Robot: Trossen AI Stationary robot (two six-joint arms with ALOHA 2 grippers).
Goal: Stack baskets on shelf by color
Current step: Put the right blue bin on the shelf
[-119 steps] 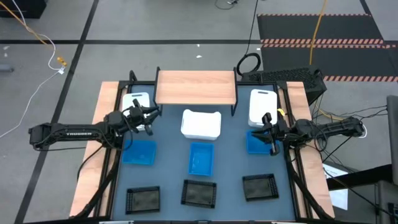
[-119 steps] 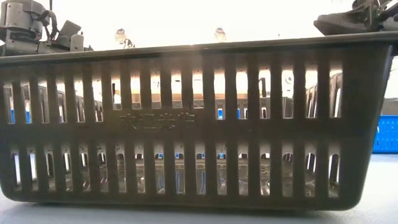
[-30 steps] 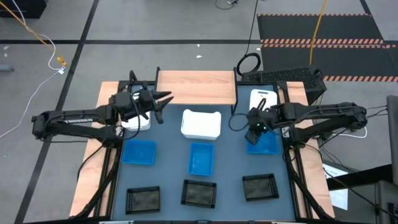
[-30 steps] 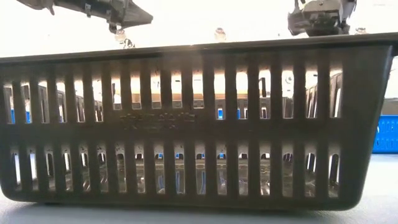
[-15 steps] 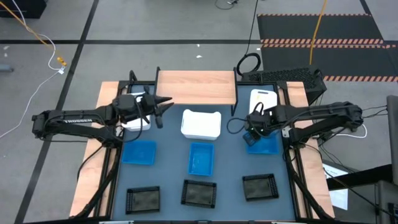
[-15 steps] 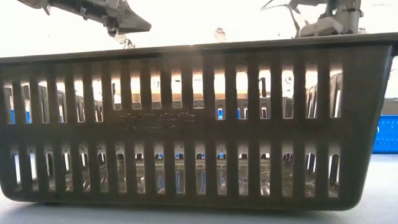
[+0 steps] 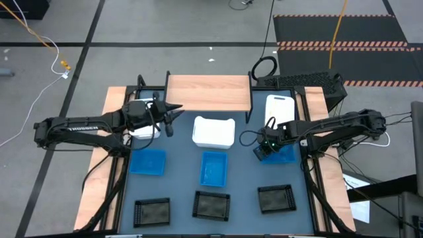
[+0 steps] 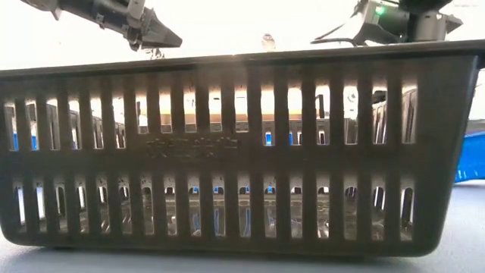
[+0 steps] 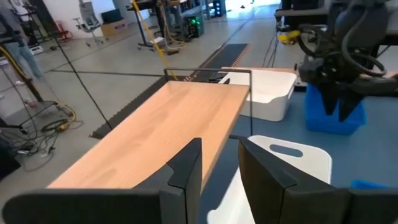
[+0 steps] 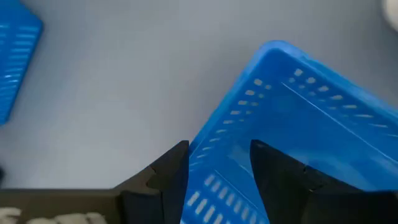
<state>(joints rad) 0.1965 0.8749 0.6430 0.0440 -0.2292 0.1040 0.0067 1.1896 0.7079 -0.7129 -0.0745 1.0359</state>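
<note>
While the table [image 7: 119, 99] carries the dark mat [image 7: 241, 168] across its middle, the light-wood shelf [image 7: 208, 92] stands bare at the far edge. On the mat the baskets lie in loose rows: three black mesh baskets [image 7: 211, 204] nearest the camera side, blue baskets [image 7: 213, 168] in the row beyond, and the white baskets farthest back, with the middle white basket [image 7: 213, 131] just in front of the shelf. In the low view a black basket [image 8: 227, 152] fills nearly the whole picture. The left gripper [image 7: 170, 116] hovers above the mat beside the left white basket [image 7: 140, 129], near the shelf's left end; in its wrist view its fingers [image 9: 186, 171] stand slightly apart and hold nothing. The right gripper [image 7: 263, 151] is down at the right blue basket [image 7: 284, 153], and in its wrist view its fingers [image 10: 168, 174] straddle that basket's wall, one outside and one inside. The right white basket [image 7: 279, 108] sits just behind.
</note>
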